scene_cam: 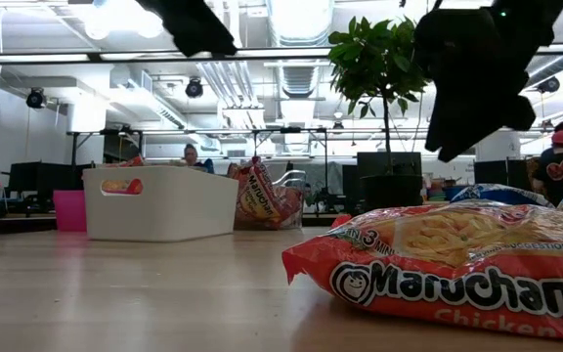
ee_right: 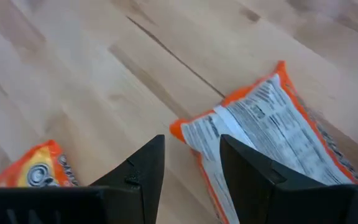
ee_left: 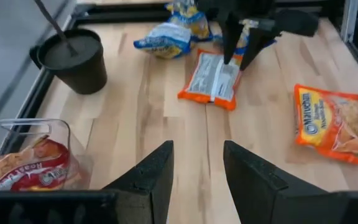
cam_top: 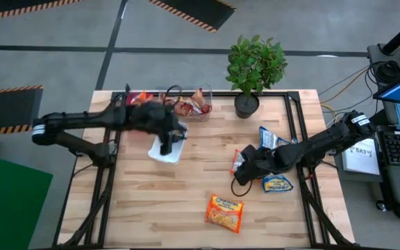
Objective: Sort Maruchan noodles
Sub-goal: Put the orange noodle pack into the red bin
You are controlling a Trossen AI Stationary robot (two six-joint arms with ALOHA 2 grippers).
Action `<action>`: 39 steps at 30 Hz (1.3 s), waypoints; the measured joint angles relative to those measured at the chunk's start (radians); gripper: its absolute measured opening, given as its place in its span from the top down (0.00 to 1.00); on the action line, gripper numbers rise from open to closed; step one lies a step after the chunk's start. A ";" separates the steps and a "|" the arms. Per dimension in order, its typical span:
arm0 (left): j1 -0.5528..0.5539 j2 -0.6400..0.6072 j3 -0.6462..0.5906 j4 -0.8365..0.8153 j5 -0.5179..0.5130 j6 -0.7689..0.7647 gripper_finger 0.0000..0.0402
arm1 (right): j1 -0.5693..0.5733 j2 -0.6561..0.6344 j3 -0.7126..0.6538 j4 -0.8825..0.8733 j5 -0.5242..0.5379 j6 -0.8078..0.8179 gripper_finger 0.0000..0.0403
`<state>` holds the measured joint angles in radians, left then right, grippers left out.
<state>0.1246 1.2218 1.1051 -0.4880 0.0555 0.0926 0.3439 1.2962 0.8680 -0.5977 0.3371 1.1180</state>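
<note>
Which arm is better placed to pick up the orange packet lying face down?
The right. Its end effector is open just above that packet, while the left end effector is over the white tray, farther away.

We count two orange packets [cam_top: 225, 212] loose on the table, one face up near us, one face down [cam_top: 237, 161] mid-table. Three blue packets [cam_top: 277, 183] lie at the right. Three trays: white [cam_top: 167, 147], clear [cam_top: 198, 111] holding red packets [cam_top: 200, 102], and red [cam_top: 136, 98]. One plant [cam_top: 254, 66]. Two arms.
</note>
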 joint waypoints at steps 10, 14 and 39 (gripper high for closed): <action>-0.167 -0.133 -0.241 0.282 -0.097 -0.110 0.69 | -0.011 0.137 0.136 -0.126 -0.152 0.005 0.52; -0.176 -0.144 -0.277 0.322 -0.098 -0.130 0.69 | -0.018 0.222 0.190 -0.248 -0.136 -0.017 0.46; -0.178 -0.136 -0.268 0.477 -0.096 -0.192 0.69 | -0.043 0.486 0.303 -0.355 -0.025 -0.220 0.96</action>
<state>-0.0534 1.0860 0.8371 -0.0105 -0.0401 -0.0990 0.3004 1.7818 1.1713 -0.9530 0.3123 0.8977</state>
